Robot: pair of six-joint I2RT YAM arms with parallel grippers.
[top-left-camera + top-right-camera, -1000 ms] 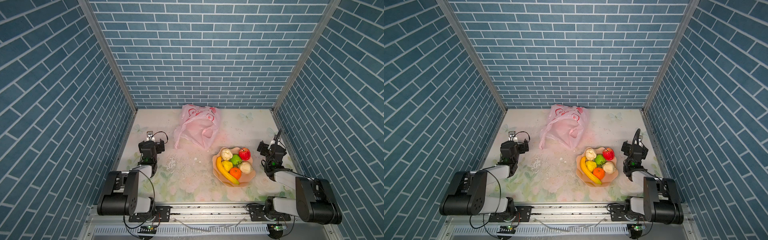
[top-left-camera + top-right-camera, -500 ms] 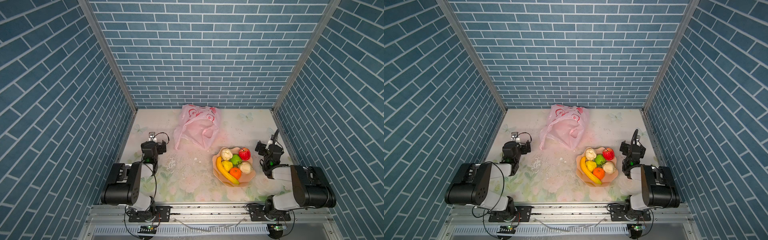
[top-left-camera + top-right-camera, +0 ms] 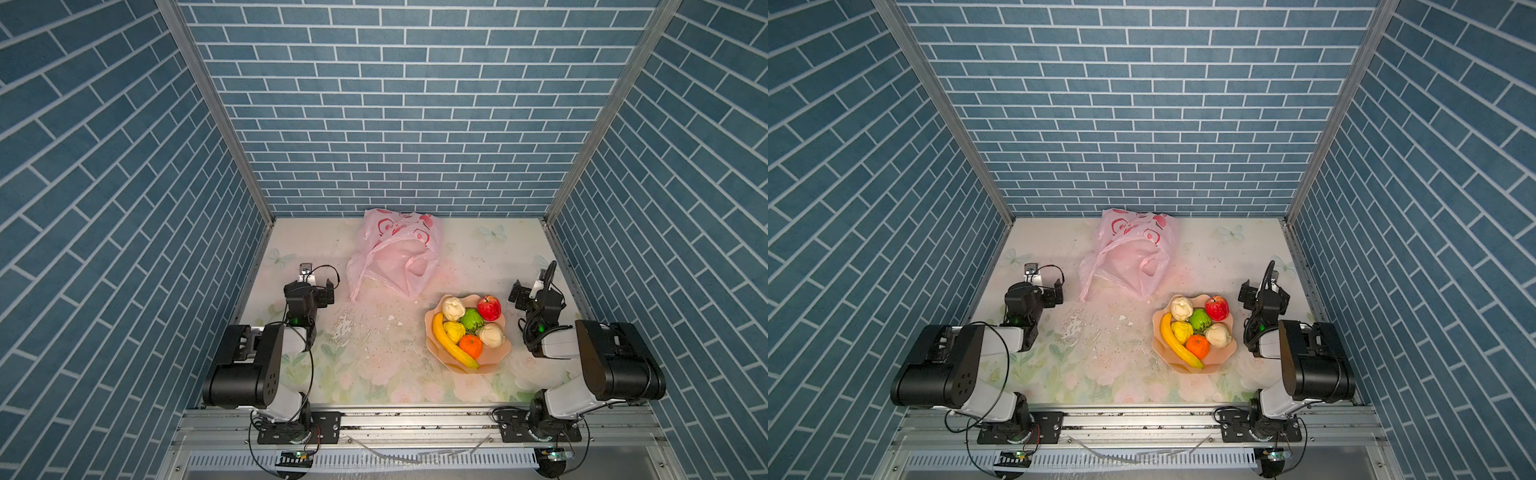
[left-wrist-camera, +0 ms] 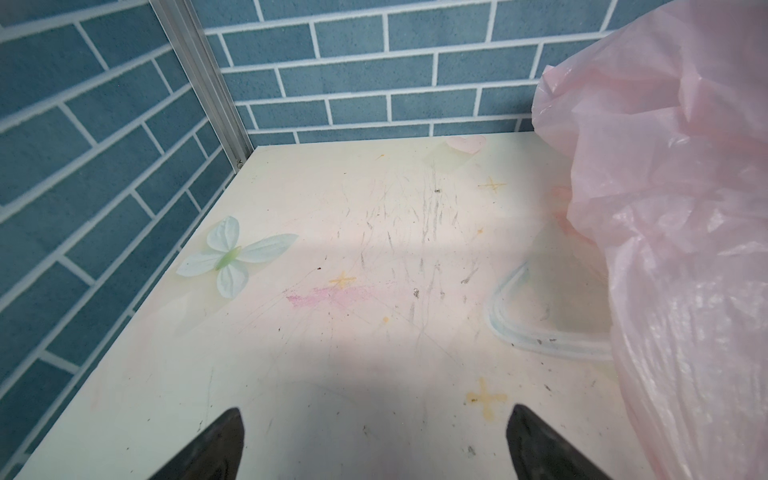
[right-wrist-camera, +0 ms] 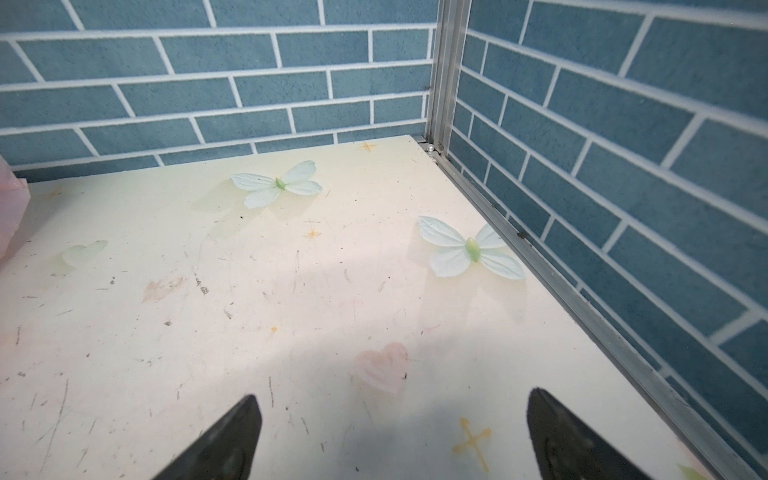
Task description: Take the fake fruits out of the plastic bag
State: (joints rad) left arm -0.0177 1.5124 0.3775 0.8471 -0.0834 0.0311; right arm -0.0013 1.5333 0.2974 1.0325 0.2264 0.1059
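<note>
Top views both show the change: over the last 1 second the left arm (image 3: 249,365) and the right arm (image 3: 611,365) have shifted only a little, while the bag, the bowl and the fruit have not moved. I read that as parking, so the work looks finished. The left gripper (image 4: 376,411) and the right gripper (image 5: 392,397) each hang over bare table (image 3: 374,357), jaws spread wide with nothing between them.

The plastic bag (image 3: 395,257) lies slack ahead of the left jaws, just off their right side, and well apart from the right jaws on their left. Its long axis runs roughly the way the jaws point. The closed end is at the back wall (image 3: 395,166), and the mouth and loop handles face the left gripper. No fruit shape shows through the film.

The bowl (image 3: 496,360) sits between the 2 grippers, near the right jaws on their left and slightly behind their tips. It holds all 7 fake fruits (image 3: 471,328).

The banana (image 3: 451,345) is the longest. Its axis also runs roughly the way the jaws point, slanting toward the right arm at its near end. Around it sit the apple (image 3: 489,307), the green one (image 3: 471,319), 2 cream lumps (image 3: 453,307), the wrinkly yellow one (image 3: 454,331) and the tangerine (image 3: 471,345).
</note>
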